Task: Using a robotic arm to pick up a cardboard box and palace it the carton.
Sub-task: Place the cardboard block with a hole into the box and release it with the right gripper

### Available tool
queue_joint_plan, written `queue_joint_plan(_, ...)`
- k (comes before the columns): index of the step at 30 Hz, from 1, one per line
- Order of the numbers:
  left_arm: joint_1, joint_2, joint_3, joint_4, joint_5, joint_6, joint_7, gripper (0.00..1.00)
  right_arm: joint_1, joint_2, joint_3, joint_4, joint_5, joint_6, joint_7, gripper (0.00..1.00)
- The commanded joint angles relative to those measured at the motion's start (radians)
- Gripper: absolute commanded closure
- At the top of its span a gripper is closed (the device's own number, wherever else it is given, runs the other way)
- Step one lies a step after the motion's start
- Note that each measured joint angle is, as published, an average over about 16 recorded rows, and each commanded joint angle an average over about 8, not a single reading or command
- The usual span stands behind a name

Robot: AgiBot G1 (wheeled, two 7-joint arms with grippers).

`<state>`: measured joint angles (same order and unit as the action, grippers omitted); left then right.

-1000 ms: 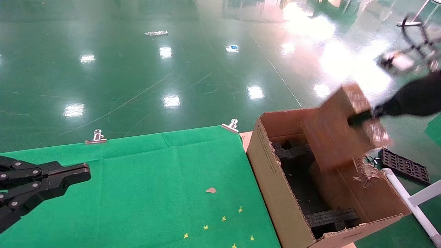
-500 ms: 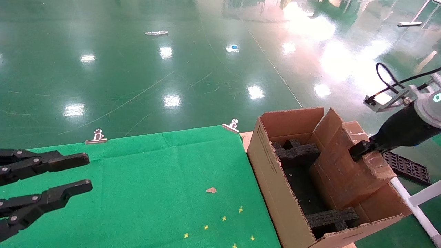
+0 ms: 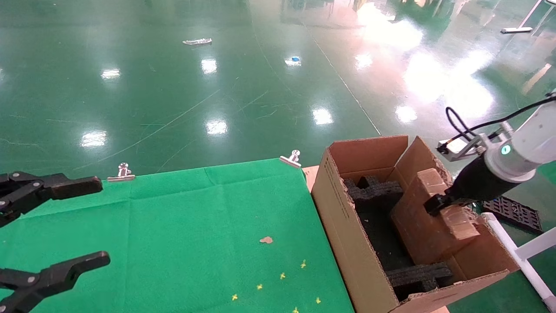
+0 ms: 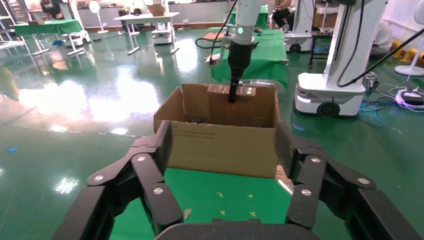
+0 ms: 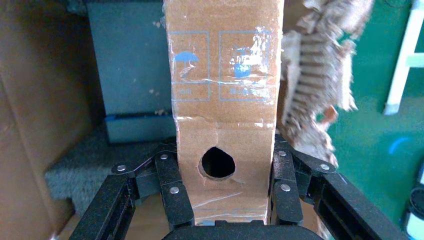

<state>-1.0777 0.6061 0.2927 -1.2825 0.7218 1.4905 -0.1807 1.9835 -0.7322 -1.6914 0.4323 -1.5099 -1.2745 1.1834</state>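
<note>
Cardboard box [image 5: 223, 100] — blue umbrella icons, text unreadable — pinched by right gripper [image 5: 223, 192] fingers inside carton [image 3: 347, 226]; left gripper [image 4: 220, 150] spread.

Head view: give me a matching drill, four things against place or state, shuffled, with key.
1. cardboard box
2. left hand
3. black foam block
4. metal clip

A. on the far edge of the green cloth
B. held by the right hand, partly down in the carton
C. open above the green cloth, holding nothing
D. at the carton's far end

Pairs: 1-B, 2-C, 3-D, 4-A
</note>
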Motion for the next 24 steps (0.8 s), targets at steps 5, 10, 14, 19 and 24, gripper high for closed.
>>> queue_joint_plan(5, 0.000, 0.000, 0.000, 0.000, 0.000, 0.000, 0.000, 0.00, -0.081, -0.018, 0.008, -0.016, 0.019, 0.087, -0.009, 1.00)
queue_joint_plan(10, 0.000, 0.000, 0.001, 0.000, 0.000, 0.000, 0.000, 0.00, -0.146, -0.026, 0.015, -0.031, 0.038, 0.148, -0.029, 1.00)
queue_joint_plan(14, 0.000, 0.000, 0.001, 0.000, -0.001, 0.000, 0.000, 0.00, -0.190, -0.034, 0.021, -0.054, 0.052, 0.183, -0.050, 1.00)
queue_joint_plan(19, 0.000, 0.000, 0.001, 0.000, -0.001, -0.001, 0.001, 0.00, -0.218, -0.043, 0.027, -0.087, 0.064, 0.209, -0.082, 0.50)
queue_joint_plan(24, 0.000, -0.001, 0.001, 0.000, -0.001, -0.001, 0.001, 0.00, -0.224, -0.052, 0.031, -0.120, 0.073, 0.206, -0.113, 0.00)
